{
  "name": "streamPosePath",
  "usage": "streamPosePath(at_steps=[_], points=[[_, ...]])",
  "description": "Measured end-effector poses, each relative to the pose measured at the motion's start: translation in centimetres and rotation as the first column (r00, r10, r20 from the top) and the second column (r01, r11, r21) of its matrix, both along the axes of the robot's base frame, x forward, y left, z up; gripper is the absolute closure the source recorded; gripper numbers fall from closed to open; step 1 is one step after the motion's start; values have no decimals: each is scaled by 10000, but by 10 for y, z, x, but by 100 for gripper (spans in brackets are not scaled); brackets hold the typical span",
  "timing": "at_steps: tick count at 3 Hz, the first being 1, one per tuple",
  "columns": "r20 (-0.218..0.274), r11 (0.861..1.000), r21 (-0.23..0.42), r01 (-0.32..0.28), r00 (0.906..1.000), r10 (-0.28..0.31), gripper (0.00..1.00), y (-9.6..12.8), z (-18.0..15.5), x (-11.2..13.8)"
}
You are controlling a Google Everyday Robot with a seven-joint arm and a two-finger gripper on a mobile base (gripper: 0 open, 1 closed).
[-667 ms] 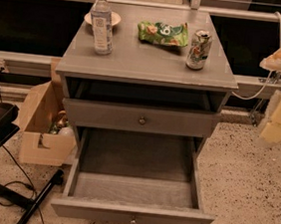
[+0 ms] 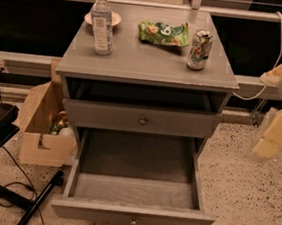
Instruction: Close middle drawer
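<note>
Middle drawer [image 2: 134, 184] is pulled far out of the grey cabinet, plain grey inside showing and empty. Its front panel [image 2: 132, 214] sits at the bottom of the view with a small knob [image 2: 133, 220] at centre. Above it, the upper drawer [image 2: 105, 116] with its own knob is nearly shut, with a dark gap over it. We can't see the lowest drawer, which is hidden under the open one. End effector [image 2: 274, 134] is the pale yellowish block at the right edge of the view, beside the cabinet and well apart from it, touching nothing; we cannot tell whether it is open or closed. Key relation: the drawer front lies left of and lower than the end effector in the view, and farther from the camera. The front panel's long axis runs left-right across the view and its face points toward the camera; the slide axis runs away from the camera into the cabinet. We judge the next move has to bring the end effector across and down in front of the panel, then push straight in along the slide axis, near the knob, so the drawer does not skew. Only one arm, so no choice there. Closing not yet begun. On the surface [image 2: 136, 61]: a water bottle [image 2: 102, 22], a snack bag [image 2: 163, 33] and a can [image 2: 199, 50], none in the way. A cardboard box [image 2: 38, 129] stands on the floor left of the cabinet.
</note>
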State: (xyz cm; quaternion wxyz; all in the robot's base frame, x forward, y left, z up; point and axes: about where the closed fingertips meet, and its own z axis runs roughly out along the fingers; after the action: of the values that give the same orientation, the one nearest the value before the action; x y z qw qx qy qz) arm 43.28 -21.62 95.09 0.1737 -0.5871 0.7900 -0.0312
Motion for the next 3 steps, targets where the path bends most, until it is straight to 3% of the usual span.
streamPosePath(at_steps=[1, 2, 3], points=[[-73, 9954, 588, 762, 9971, -759, 0, 6, -77, -15], [-377, 9913, 373, 1261, 9915, -1247, 0, 15, -160, -13], [-728, 9907, -287, 1329, 9882, -1347, 11, 32, -251, -16]])
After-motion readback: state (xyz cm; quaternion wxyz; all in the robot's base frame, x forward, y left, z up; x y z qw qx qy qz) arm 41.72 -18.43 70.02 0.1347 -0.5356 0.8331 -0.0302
